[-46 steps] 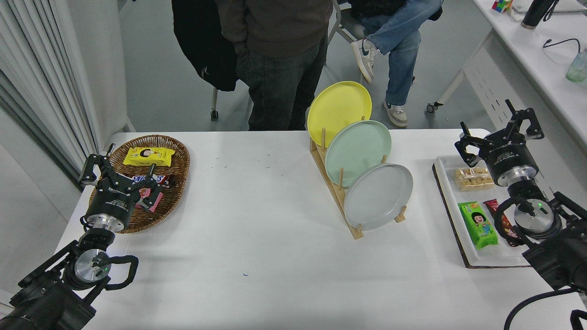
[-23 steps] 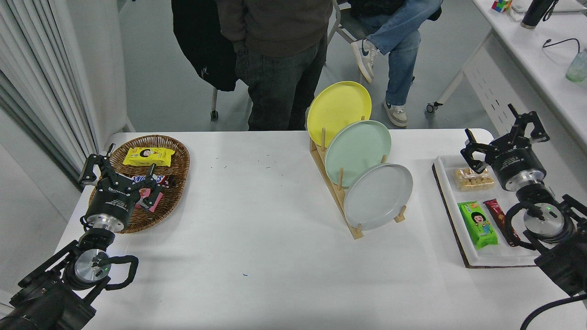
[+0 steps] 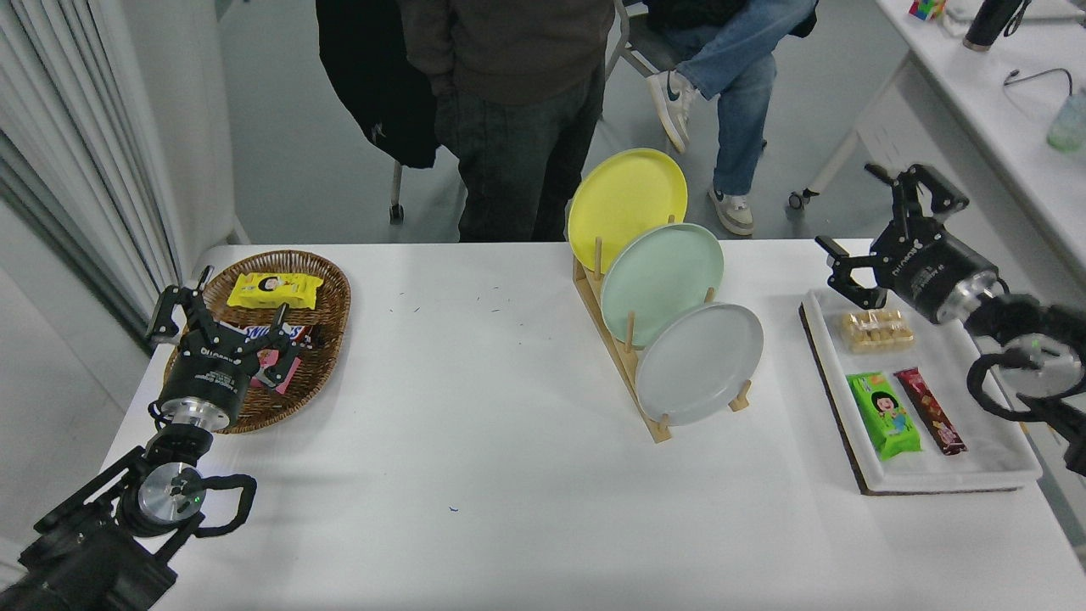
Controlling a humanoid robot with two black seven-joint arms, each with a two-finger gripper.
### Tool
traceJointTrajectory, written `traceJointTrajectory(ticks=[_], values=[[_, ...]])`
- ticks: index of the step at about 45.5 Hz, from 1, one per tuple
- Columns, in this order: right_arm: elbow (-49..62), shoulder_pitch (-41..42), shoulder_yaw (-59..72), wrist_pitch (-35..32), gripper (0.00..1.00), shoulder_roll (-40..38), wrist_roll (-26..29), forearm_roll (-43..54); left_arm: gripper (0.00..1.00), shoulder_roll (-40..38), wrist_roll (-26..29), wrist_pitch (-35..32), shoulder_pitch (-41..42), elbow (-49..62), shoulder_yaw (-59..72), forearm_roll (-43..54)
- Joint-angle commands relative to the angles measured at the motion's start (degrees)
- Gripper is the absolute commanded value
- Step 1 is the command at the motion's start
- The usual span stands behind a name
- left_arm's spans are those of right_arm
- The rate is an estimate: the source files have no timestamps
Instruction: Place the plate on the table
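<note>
We see that the black right gripper (image 3: 879, 222) has risen and swung left since a second ago, now hovering over the far end of the white snack tray (image 3: 993, 462) with its fingers spread apart and empty. The round, matte light-grey plate (image 3: 700, 363) stands tilted in the wooden rack's (image 3: 624, 356) nearest slot on the white table (image 3: 475, 407), well apart from it; the black left gripper (image 3: 222, 318), fingers apart, is parked over the wicker basket (image 3: 327, 293)

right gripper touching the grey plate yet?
Apart. The head view shows the right gripper, open, above the white tray's far end, with bare table between it and the plate in the rack.
</note>
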State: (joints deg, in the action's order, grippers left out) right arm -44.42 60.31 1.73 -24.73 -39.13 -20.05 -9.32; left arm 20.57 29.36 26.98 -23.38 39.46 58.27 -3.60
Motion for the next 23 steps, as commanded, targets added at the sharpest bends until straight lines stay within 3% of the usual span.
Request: traceJointTrajectory(ticks=[1, 7, 15, 23], values=[[-6.2, 10.3, 13.8, -1.0, 1.0, -6.3, -0.1, 3.1, 0.98, 0.0, 0.0, 0.0, 0.0, 0.0, 0.0, 0.0], [-7.8, 14.9, 19.6, -4.3, 1.0, -7.7, -0.1, 3.1, 0.98, 0.0, 0.0, 0.0, 0.0, 0.0, 0.0, 0.0], [-11.7, 22.8, 33.2, -18.0, 1.0, -8.2, -0.1, 3.0, 0.98, 0.0, 0.0, 0.0, 0.0, 0.0, 0.0, 0.0], [-17.4, 26.4, 35.9, -19.9, 1.0, -9.0, -0.1, 2.4, 0.98, 0.0, 0.0, 0.0, 0.0, 0.0, 0.0, 0.0]])
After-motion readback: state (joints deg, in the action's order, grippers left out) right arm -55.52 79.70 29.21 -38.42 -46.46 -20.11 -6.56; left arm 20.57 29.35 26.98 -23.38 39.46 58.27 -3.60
